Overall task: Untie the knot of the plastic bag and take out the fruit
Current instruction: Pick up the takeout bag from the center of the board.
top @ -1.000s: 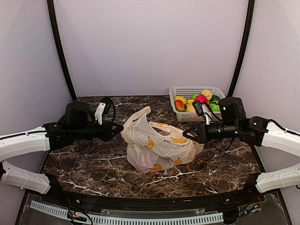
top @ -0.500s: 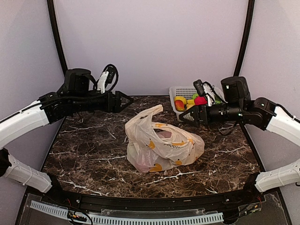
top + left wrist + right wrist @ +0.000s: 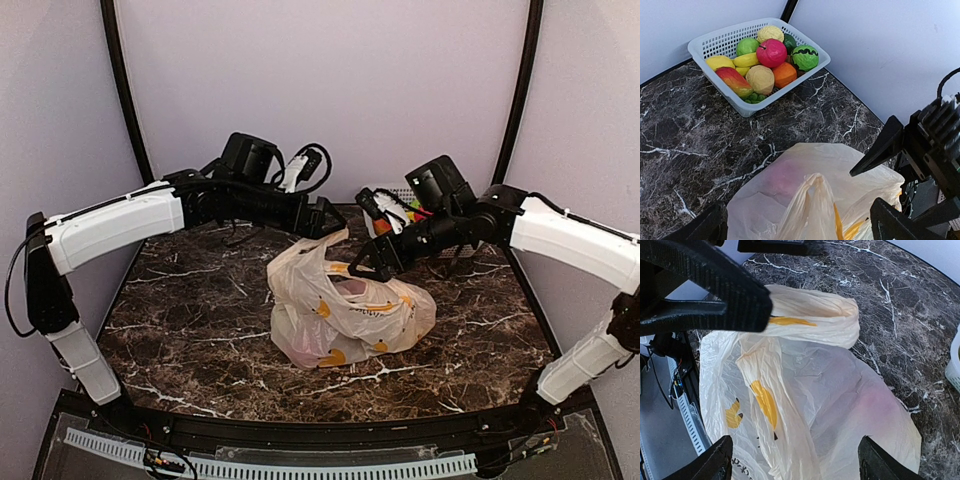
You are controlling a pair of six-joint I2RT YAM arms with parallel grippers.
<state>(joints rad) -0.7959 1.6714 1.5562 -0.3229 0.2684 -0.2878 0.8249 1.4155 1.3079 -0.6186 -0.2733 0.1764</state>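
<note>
L arm (image 3: 110,225) comes in from the L side, white link then black wrist, out over the dark marbled worktop (image 3: 180,320). L fingers (image 3: 328,218) are spread wide w/ nothing gripped. They hover just above & behind the top-L end of the plastic bag (image 3: 345,310). In the L wrist view the two black tips sit at the bottom corners w/ the bag's peak rising in the gap btwn them, not touched as far as I can see.

The bag lies at ctr of the worktop: cream, crinkly, yellow-orange prints on its front, slumped in a low heap. Its top draws up into a loose peak pointing toward the L fingers. Knot: can't pick it out for sure in any view. The plastic bunches near the peak but is too crumpled to tell. Fruit (image 3: 875,405) is inside the bag, only a pinkish blur through the plastic, shapes not readable.

R fingers (image 3: 358,264) are parted wide too & empty, tips just beside the bag's upper-R edge. Touching or not, can't tell. In the R wrist view they straddle the bag from above.

Behind the R arm (image 3: 570,235), at back-R of the worktop, a white mesh basket (image 3: 755,102) holds toy fruit (image 3: 771,52): red, green, yellow & orange pieces, plus one striped green. Basket stands apart from the bag.
</note>
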